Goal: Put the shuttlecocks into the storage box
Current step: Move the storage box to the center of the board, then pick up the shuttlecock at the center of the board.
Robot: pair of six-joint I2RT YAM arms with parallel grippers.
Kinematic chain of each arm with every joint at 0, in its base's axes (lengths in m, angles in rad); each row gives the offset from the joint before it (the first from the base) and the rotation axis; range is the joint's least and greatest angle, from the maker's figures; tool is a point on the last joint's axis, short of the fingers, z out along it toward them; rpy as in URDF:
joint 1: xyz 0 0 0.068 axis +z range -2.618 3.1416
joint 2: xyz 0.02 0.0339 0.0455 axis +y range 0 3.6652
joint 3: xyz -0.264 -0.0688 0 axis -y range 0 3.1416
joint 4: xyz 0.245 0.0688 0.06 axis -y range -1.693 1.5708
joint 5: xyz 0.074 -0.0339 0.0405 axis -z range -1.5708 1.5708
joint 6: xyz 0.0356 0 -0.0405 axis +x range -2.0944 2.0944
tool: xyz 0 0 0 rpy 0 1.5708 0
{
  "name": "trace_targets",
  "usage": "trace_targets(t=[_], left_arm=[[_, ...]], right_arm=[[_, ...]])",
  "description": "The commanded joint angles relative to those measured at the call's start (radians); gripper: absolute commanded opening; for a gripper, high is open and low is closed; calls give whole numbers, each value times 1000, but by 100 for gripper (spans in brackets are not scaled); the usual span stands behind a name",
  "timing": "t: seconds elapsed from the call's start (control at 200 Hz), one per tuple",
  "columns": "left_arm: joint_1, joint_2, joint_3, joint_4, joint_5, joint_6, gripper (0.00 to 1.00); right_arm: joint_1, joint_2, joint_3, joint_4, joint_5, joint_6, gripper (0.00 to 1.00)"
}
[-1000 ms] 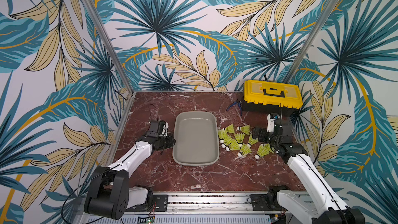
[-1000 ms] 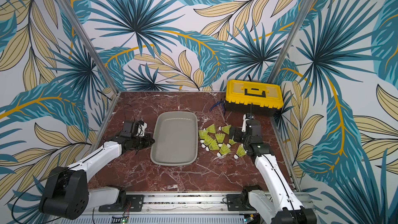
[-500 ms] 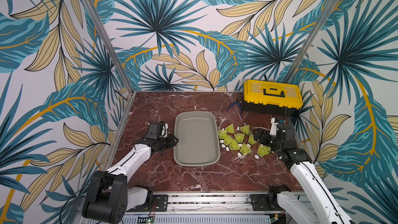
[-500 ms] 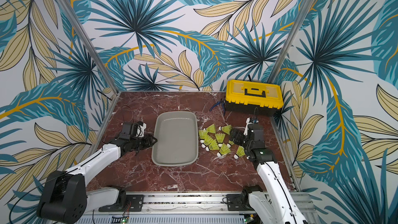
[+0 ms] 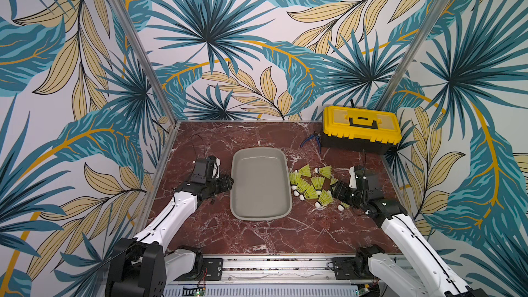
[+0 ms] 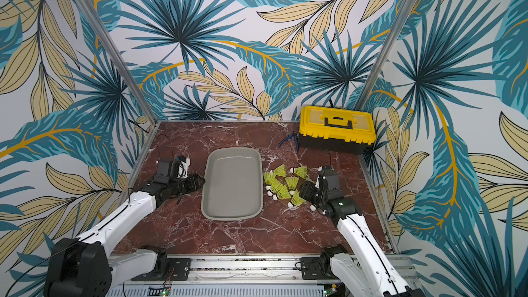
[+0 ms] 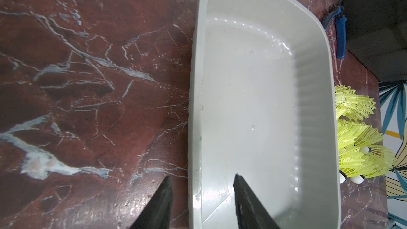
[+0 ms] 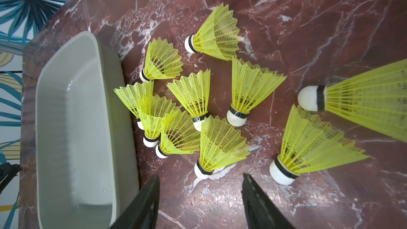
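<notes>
- Find shuttlecocks (image 8: pixel 191 93) loose on desk (image 5: pixel 257 238), clustered just beside box (image 7: pixel 242 84); none inside yet.
- Note right end effector (image 8: pixel 200 175) partly open and empty, with white tip of nearest shuttlecock (image 8: pixel 220 144) just ahead of the gap.
- Note left end effector (image 7: pixel 201 176) also partly open, straddling box rim, one side inside and one outside, clamped on nothing.
- Judged step: first pick, by right side.
- Aim at white tip and dark band, not mesh skirt, which would probably crush or spring free.
- Centre the gap on the tip, go down close to desk, then close gently.
- Take this free-lying one first and leave the overlapped ones by the box wall for later, to avoid dragging neighbours.
- Lift clear of rim before crossing, then release low over box floor to limit bouncing out.
- Close left side on rim only to steady the box; expect sliding from so light a tray if bumped.
</notes>
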Motion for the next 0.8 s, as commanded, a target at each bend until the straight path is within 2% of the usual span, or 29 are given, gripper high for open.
trace_targets(t=[0.0,0.25,0.456,0.796], left_arm=[[-2,-17,41,-25,-22,18,48],[-2,-15,39,-17,-25,15,48],[-3,-9,45,-19,-25,19,48],[-2,-3,42,-19,-26,19,48]], right_arm=[[60,25,-33,-31,57,65,59],[173,94,-125,133,123,242,52],[228,187,-149,230,167,288,51],[277,289,-151,290,253,349,47]])
